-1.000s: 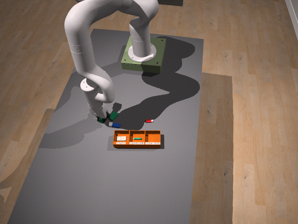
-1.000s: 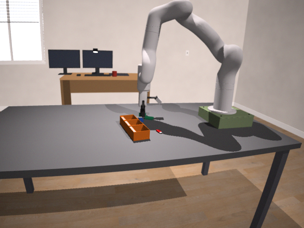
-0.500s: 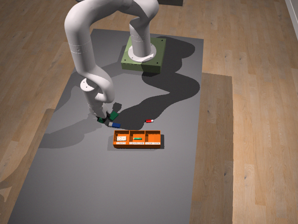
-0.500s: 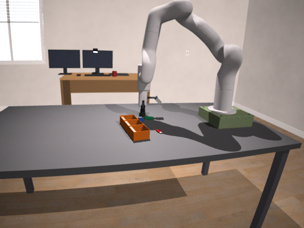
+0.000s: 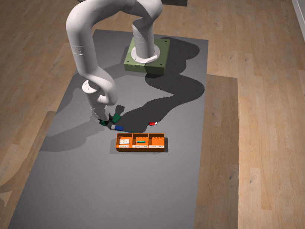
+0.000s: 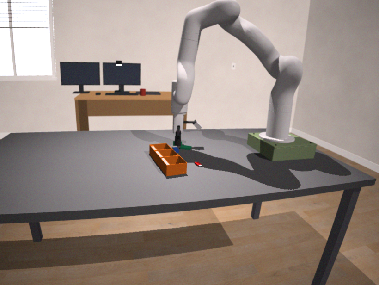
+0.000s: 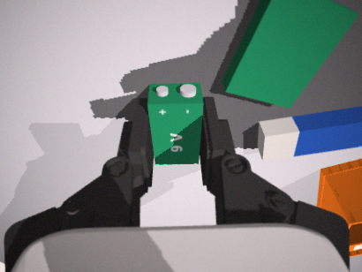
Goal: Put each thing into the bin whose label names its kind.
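Observation:
My gripper (image 7: 176,117) (image 5: 103,122) (image 6: 177,142) is down at the table and shut on a green 9 V battery (image 7: 176,121) (image 5: 103,123), its two terminals pointing up towards the wrist camera. A flat green block (image 7: 289,49) (image 5: 116,118) (image 6: 186,147) lies just beyond it. A blue and white eraser (image 7: 309,132) (image 5: 117,127) (image 6: 175,149) lies to its side, between it and the bins. The orange three-part bin (image 5: 140,148) (image 6: 174,168) (image 7: 340,194) holds a white card (image 5: 124,141) in one end part and a green cell (image 5: 140,141) in the middle part. A small red and white thing (image 5: 153,123) (image 6: 198,164) lies apart.
The arm's green base block (image 5: 147,59) (image 6: 284,147) stands at the far end of the grey table (image 5: 98,184) (image 6: 76,171). The third bin part at the other end shows nothing inside.

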